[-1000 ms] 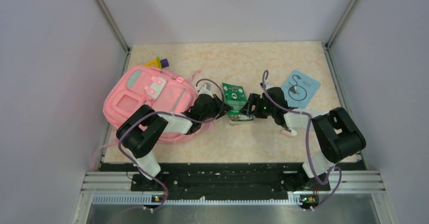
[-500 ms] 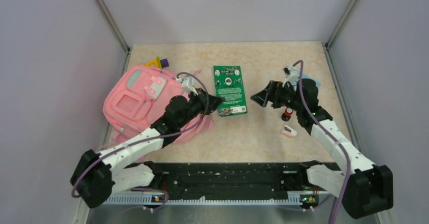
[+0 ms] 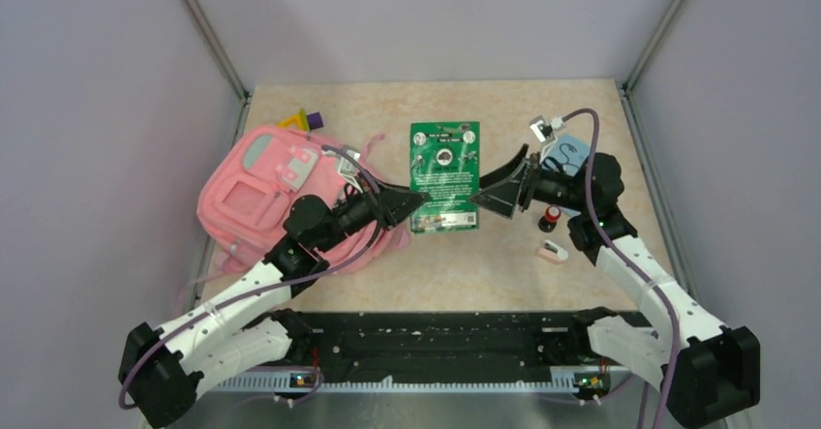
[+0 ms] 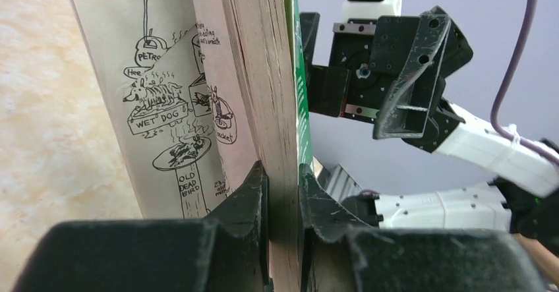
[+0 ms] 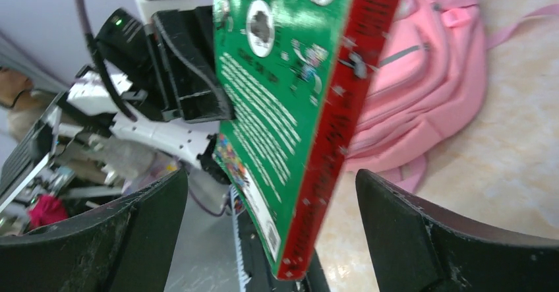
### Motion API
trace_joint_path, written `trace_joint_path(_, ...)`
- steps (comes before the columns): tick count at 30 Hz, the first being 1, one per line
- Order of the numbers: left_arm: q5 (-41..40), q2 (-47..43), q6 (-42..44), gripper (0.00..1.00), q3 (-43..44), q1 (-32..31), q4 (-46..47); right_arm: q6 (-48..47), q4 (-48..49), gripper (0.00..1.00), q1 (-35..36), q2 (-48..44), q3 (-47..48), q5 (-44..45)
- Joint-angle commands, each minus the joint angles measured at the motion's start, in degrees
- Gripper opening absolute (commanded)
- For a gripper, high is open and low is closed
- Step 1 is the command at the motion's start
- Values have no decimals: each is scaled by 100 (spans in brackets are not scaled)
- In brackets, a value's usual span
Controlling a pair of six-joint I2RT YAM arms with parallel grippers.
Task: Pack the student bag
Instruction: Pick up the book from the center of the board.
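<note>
my left claw (image 3: 418,197) pinches the green book (image 3: 445,172) by its page edge, clear of the counter (image 3: 581,109), ready to carry toward the pink student bag (image 3: 261,192) lying left, while my right claw (image 3: 501,192) gapes wide beside the spine, gripping nothing.

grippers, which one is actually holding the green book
The left gripper: its fingers clamp the pages of the green book, while the right gripper stands wide open around the red spine, gripping nothing.

student bag (image 3: 242,197): soft pink cloth | book (image 3: 443,172): glossy cover, matt paper pages | table (image 3: 484,264): smooth
</note>
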Motion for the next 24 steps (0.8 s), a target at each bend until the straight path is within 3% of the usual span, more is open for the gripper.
trace_joint_path(1, 669, 112, 88, 0, 16, -5, 1232, -42, 544, 95, 529, 208, 256, -246)
trace_joint_path(6, 685, 70, 75, 0, -75, -6, 1358, 231, 927, 95, 601, 453, 131, -162)
trace_joint_path(13, 852, 130, 68, 0, -114, -8, 1583, 1121, 2616, 94, 705, 790, -306, -127)
trace_joint_path(17, 993, 250, 55, 0, -39, -11, 1625, 1329, 3025, 85, 751, 936, -320, -147)
trace_joint_path(21, 913, 234, 192, 0, -34, -10, 1450, 1247, 2866, 58, 746, 895, -284, -88)
trace_joint_path(24, 849, 233, 459, 0, 81, -8, 1112, 1142, 2626, 24, 746, 857, -279, 121)
